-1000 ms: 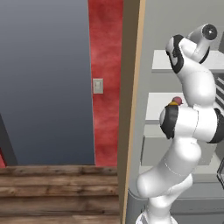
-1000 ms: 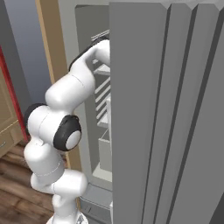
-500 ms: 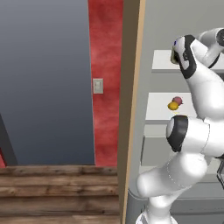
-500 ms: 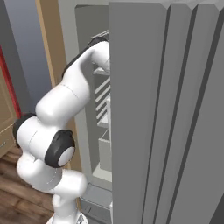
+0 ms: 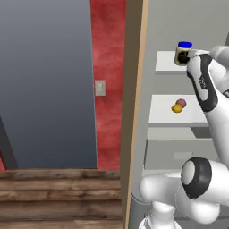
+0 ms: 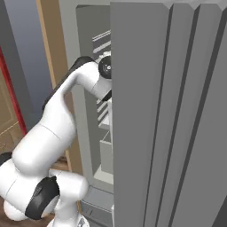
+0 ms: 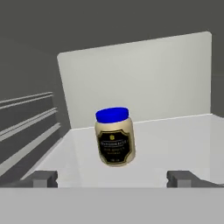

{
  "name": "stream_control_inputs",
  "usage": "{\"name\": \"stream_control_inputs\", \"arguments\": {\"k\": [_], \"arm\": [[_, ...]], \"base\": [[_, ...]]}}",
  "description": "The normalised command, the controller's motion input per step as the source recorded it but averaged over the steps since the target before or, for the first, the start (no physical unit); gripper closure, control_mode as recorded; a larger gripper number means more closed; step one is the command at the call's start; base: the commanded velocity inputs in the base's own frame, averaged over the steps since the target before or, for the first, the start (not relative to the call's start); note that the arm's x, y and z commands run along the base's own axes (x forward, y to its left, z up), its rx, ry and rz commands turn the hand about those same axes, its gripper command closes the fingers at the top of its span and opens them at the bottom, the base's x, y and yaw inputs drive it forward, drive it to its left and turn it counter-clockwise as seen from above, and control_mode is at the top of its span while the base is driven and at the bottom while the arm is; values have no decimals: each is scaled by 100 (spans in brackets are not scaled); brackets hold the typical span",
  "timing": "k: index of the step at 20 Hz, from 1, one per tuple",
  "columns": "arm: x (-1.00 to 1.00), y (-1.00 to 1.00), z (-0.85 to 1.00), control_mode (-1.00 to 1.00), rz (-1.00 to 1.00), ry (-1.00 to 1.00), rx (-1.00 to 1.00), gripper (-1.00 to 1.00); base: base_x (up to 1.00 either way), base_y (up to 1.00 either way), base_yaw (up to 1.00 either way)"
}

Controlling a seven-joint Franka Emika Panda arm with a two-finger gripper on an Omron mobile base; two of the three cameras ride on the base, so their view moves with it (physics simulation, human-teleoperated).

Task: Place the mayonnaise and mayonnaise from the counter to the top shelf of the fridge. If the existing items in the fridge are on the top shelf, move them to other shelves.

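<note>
Since a second ago the arm has moved down and back, uncovering the shelf below, and a mayonnaise jar now stands upright on the fridge's top shelf. The gripper is spread wide, holding nothing; the jar sits just beyond and between its fingertips, apart from both. On the next shelf down lie a dark red fruit and an orange-yellow fruit, touching.

A rendered home kitchen: an open pale grey fridge with flat shelves, a blue-lidded mayonnaise jar on its top shelf and 2 small round fruits on the shelf below, beside a tan wooden panel, a red wall with a light switch, and a wooden plank floor.
</note>
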Motion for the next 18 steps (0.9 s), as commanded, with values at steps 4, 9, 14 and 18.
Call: {"name": "stream_control_inputs", "arguments": {"k": [4, 9, 14, 18], "arm": [[-100, 30, 17, -100, 0, 12, -5, -100], [-100, 19, 2, -100, 0, 21, -3, -100], [-100, 26, -36, -100, 0, 14, -15, -100], [-100, 38, -78, -100, 1, 19, -20, -100]], "base": [[0, 0, 0], [0, 0, 0], [0, 0, 0], [0, 0, 0]]}}
